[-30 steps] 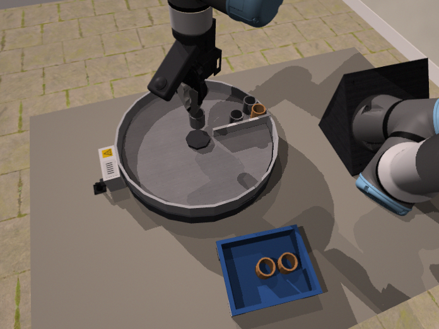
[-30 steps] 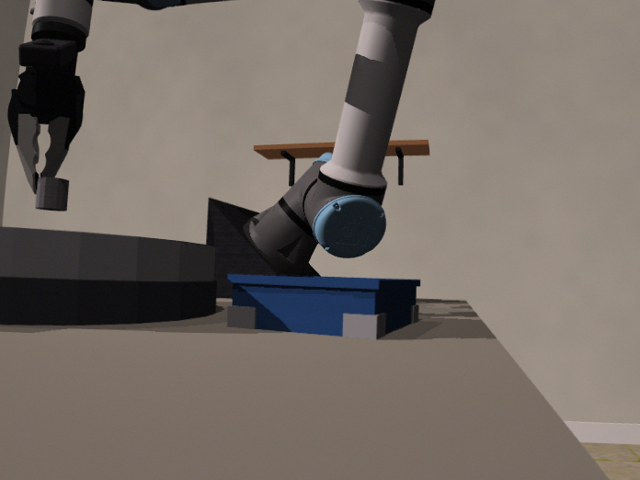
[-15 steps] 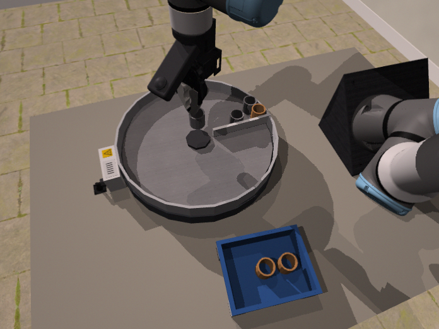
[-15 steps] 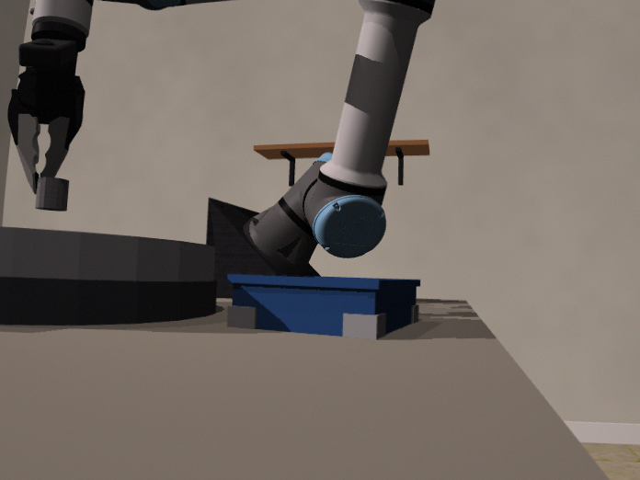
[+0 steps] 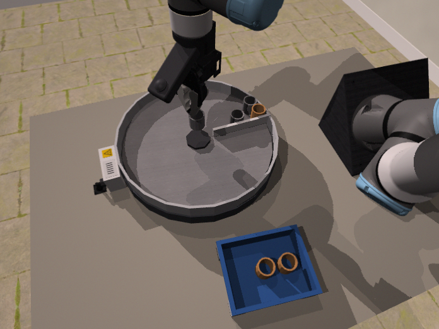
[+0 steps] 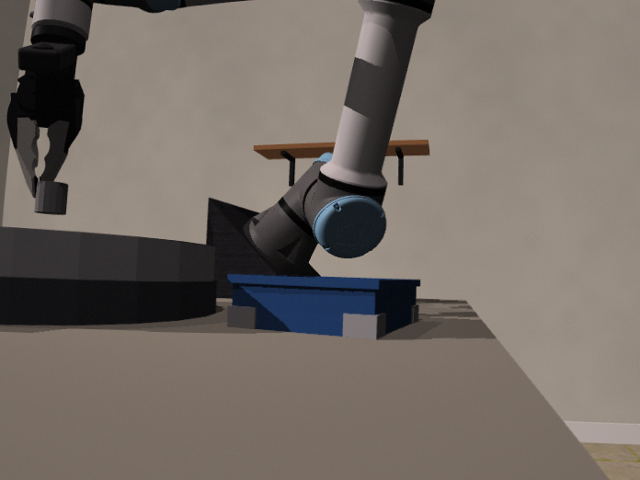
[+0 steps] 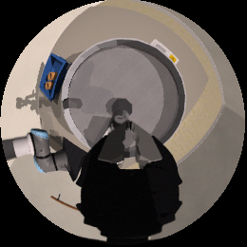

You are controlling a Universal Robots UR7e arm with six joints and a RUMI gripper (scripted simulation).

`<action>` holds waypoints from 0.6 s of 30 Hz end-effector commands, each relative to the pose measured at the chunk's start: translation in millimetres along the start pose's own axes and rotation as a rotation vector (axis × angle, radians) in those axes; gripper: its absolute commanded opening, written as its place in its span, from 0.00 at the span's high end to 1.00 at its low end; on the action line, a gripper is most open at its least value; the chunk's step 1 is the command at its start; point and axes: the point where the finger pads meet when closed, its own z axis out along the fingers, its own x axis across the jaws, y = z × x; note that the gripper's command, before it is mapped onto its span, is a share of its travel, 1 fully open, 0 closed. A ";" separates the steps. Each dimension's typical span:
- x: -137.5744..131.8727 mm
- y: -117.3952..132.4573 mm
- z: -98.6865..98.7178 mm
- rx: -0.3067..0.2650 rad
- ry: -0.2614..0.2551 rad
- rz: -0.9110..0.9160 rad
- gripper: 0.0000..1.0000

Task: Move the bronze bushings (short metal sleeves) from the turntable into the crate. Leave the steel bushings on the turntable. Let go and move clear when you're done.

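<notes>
the gripper (image 6: 38, 180) hangs above the turntable (image 5: 124, 120) with its jaws closed on the wall of a grey steel bushing (image 6: 51, 197), pinching the rim of the sleeve rather than wrapping around it. the held bushing is lifted off the disc, above the dark octagonal hub (image 5: 198, 138) near the middle of the turntable. its axis stands upright, the open end facing up; it is a short, plain grey tube, a little taller than wide in the top view.

on the far right of the turntable, just behind a low divider wall (image 5: 241, 124), stand three more sleeves, all upright with open ends up: two dark steel bushings (image 5: 237, 115) (image 5: 249, 101) and one bronze bushing (image 5: 258, 110), orange-brown and touching or nearly touching the farther steel one.

the blue crate (image 5: 226, 276) sits near and to the right of the turntable on the table (image 5: 70, 265). two bronze bushings (image 5: 265, 267) (image 5: 287, 262) rest inside it, side by side, seen as orange rings with their openings facing up and tilted slightly.

in the exterior view the crate's wall hides its contents and the turntable rim hides the sleeves behind the divider. in the wrist view the gripper body fills the lower part and the held bushing is hard to make out among grey shapes.
</notes>
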 end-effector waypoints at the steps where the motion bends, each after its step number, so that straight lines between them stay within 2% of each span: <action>1: -1.2 -0.1 26.9 0.000 -0.005 0.002 1.00; 18: 0.7 -0.5 25.1 0.000 0.001 0.000 1.00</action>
